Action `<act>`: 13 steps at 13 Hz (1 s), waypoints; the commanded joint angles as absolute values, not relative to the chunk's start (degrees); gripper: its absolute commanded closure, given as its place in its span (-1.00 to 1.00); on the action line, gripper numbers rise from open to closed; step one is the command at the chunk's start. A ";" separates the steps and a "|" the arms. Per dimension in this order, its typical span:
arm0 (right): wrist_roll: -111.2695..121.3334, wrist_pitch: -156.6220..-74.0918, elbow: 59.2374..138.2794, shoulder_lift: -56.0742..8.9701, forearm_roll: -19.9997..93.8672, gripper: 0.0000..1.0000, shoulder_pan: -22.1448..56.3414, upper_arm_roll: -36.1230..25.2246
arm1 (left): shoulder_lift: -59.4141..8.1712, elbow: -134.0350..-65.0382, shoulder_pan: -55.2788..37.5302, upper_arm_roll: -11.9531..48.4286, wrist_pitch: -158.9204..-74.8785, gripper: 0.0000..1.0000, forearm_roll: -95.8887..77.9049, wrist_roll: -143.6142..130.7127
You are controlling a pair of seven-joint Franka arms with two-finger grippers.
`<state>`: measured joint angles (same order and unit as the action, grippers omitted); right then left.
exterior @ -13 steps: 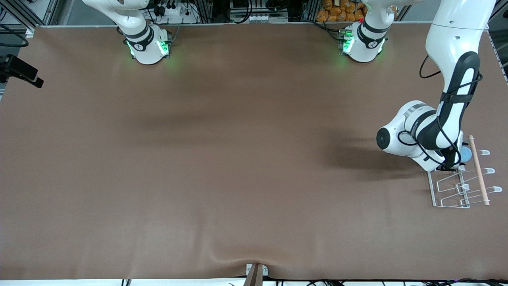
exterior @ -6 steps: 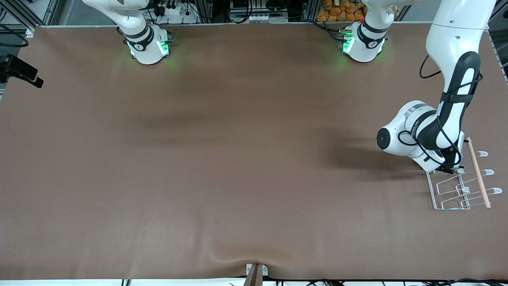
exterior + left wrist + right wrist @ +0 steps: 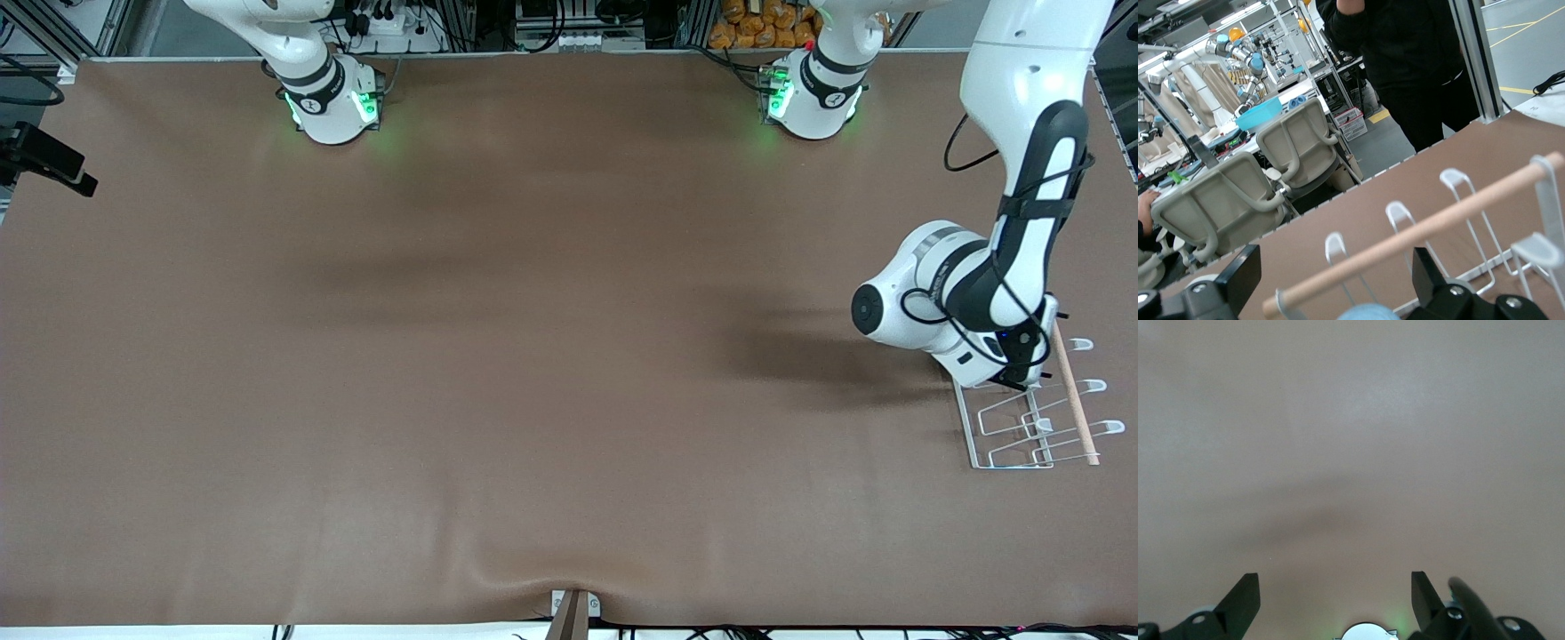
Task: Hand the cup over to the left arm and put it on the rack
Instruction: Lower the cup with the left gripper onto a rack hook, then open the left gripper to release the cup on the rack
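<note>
The white wire rack (image 3: 1013, 431) with its wooden rod (image 3: 1074, 400) lies at the left arm's end of the table. My left gripper (image 3: 1031, 366) is low over the rack's end nearest the robots, under the wrist. In the left wrist view the left gripper (image 3: 1335, 280) is open, with the rod (image 3: 1418, 230) and looped prongs just past it. The light-blue cup (image 3: 1368, 312) shows only as a rim between the spread fingers, touching neither; it is hidden in the front view. My right gripper (image 3: 1335, 600) is open and empty over bare table.
The brown table mat (image 3: 533, 356) is bare away from the rack. The two arm bases (image 3: 333, 102) stand along the edge farthest from the front camera. The mat's edge runs close beside the rack. Chairs and a person show past the table in the left wrist view.
The left wrist has moved over the rack's end toward the rod. The cup, seen beside the rod a second ago, is now covered by the wrist. The right arm has not moved.
</note>
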<state>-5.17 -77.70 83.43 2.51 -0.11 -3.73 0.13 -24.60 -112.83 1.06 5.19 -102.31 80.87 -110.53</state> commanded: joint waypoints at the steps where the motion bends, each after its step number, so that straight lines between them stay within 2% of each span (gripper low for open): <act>1: -4.66 -77.26 82.27 2.11 0.18 -1.00 -4.66 0.53 | -22.41 -113.29 1.32 5.71 -102.04 -1.00 81.39 -107.15; 3: -4.66 -77.26 82.27 2.11 0.18 -1.00 -4.66 0.61 | -21.19 -111.54 1.41 6.15 -102.04 -1.00 78.07 -100.67; 8: -4.66 -77.26 82.27 2.11 0.09 -1.00 -4.66 0.62 | -19.42 -102.15 1.32 8.44 -102.22 -1.00 61.56 -75.81; 13: -4.66 -77.26 82.27 2.20 0.00 -1.00 -4.66 0.53 | -19.86 -100.37 1.67 9.67 -102.22 -1.00 60.12 -69.98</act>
<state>-5.17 -77.70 83.42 2.51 -0.11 -3.73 0.06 -19.50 -101.45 1.00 9.03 -102.32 61.37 -73.50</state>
